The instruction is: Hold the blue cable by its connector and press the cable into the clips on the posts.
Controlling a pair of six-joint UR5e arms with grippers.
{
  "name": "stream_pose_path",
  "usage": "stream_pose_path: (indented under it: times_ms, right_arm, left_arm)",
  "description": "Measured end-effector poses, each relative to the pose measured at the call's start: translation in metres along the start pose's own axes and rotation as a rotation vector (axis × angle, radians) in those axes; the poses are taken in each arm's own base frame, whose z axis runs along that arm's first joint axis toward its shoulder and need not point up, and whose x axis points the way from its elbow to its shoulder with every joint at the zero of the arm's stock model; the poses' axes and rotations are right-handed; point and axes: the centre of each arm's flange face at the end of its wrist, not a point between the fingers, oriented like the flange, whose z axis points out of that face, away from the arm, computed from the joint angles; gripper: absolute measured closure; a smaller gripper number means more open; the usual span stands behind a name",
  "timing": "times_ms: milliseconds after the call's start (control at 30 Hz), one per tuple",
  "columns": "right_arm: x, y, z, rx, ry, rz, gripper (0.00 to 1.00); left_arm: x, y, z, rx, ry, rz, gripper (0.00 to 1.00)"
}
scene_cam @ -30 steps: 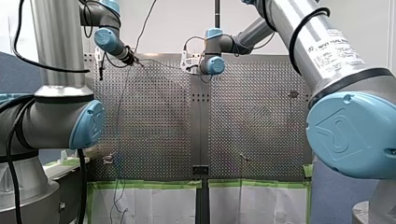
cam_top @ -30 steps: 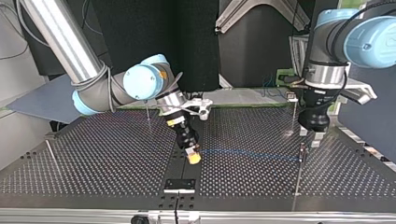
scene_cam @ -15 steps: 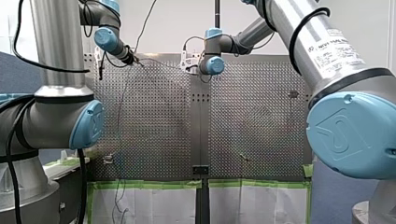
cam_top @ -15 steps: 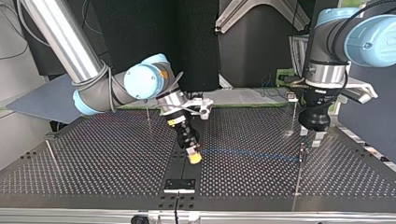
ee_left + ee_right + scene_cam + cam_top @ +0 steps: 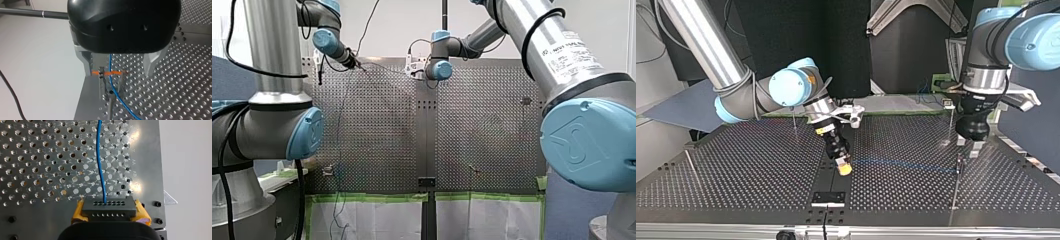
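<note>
In the right wrist view my right gripper (image 5: 110, 213) is shut with its yellow pads on the dark grey connector (image 5: 109, 207), and the blue cable (image 5: 100, 162) runs straight ahead over the perforated table. The top view shows this gripper (image 5: 843, 169) low over the table's middle seam. From there the cable (image 5: 906, 165) stretches to a clip-topped post (image 5: 959, 162) under my left gripper (image 5: 970, 148). In the left wrist view my left gripper (image 5: 119, 74) is open, its metal fingers (image 5: 87, 63) straddling the orange-marked clip (image 5: 100, 73), with the cable (image 5: 110, 72) passing between them.
Other thin posts stand on the table: one behind my right arm (image 5: 795, 121), one at the top view's left (image 5: 691, 167), one with a clip behind my left gripper (image 5: 950, 117). A black bracket (image 5: 828, 198) sits at the near edge.
</note>
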Motion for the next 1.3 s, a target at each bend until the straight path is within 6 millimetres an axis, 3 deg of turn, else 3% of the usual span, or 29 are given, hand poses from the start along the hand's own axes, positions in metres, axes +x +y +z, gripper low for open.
stream_pose_path:
  times_ms: [200, 700, 1300]
  right_arm:
    - [0.0, 0.0, 0.0, 0.001, -0.001, 0.0, 1.0]
    - [0.0, -0.003, 0.0, 0.003, -0.001, 0.001, 1.0]
    - [0.0, -0.01, -0.001, 0.012, -0.002, 0.002, 1.0]
  left_arm:
    - [-0.006, -0.011, -0.005, 0.064, -0.015, 0.044, 0.0]
    - [-0.016, -0.031, 0.01, 0.122, -0.055, 0.025, 0.0]
    - [-0.003, -0.054, 0.028, 0.098, -0.01, 0.065, 0.0]
